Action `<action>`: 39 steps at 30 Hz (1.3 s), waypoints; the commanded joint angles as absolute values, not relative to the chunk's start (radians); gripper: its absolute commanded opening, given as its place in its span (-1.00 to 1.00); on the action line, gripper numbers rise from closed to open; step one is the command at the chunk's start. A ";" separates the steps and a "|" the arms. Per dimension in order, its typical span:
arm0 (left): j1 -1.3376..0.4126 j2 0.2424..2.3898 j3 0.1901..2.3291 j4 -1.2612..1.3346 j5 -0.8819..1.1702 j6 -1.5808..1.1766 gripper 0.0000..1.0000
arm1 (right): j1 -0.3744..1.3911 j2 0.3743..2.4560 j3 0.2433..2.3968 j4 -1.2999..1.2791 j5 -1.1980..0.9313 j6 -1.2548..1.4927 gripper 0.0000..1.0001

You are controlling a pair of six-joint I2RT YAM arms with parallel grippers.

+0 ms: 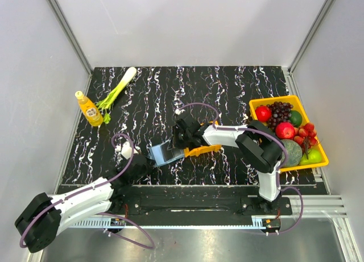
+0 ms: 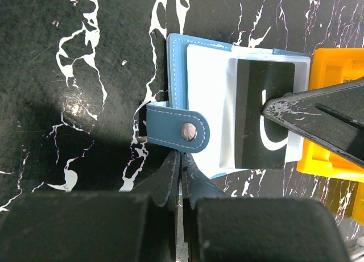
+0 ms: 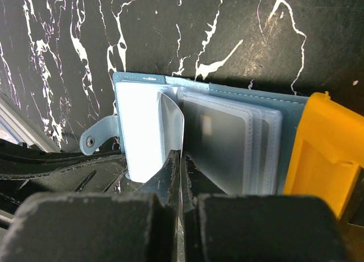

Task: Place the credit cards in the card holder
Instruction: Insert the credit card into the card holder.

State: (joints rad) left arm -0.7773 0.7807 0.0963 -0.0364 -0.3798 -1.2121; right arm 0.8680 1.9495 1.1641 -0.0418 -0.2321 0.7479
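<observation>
Card (image 2: 250,140): dark, lying flat on the open holder's half next to the tray (image 2: 335,66), among the clear sleeves (image 3: 267,142); how deep it sat in a pocket could not be told.
Holder (image 2: 175,91): spread open on the table (image 1: 227,91) between the two arms, its strap (image 2: 176,131) poking out toward the left gripper.
Right gripper (image 3: 179,162): closed; it came in from the tray side and one finger's tip rested on the card's face. Whether it pinched anything could not be told.
Left gripper (image 2: 181,168): closed, tips at the holder's near edge just under the strap; a nip on the cover could not be confirmed.
Card from right gripper: right under the tip, touching.
Card from left gripper: ahead and off toward the tray, apart, with the strap and a white leaf between.
Long axis: ran away from the left gripper, crosswise to the right finger.
Nearer arm: the right.
Coming move, as judged: the right gripper would slide the card along that axis while the left gripper steadied the holder; a push off-axis risked buckling a sleeve.
</observation>
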 commanded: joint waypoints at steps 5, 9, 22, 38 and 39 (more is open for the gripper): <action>-0.775 0.776 0.095 -0.058 -0.393 -1.210 -1.00 | 0.881 1.979 1.157 -0.184 -0.271 0.696 -1.00; -0.775 0.764 0.087 -0.064 -0.399 -1.216 -1.00 | 0.877 1.980 1.154 -0.196 -0.311 0.673 -1.00; -0.776 0.758 0.083 -0.061 -0.397 -1.216 -1.00 | 0.879 1.993 1.181 -0.216 -0.319 0.644 -0.41; -0.776 0.753 0.083 -0.064 -0.397 -1.215 -1.00 | 0.879 1.914 1.167 -0.218 -0.247 0.621 -0.55; -0.775 0.752 0.084 -0.064 -0.397 -1.215 -1.00 | 0.879 1.914 1.167 -0.218 -0.250 0.617 -0.54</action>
State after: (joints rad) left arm -0.7773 0.7582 0.0929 -0.0513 -0.3798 -1.2148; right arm 0.8719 1.9480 1.1828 -0.1574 -0.2867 0.6533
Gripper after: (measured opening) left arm 0.026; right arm 0.231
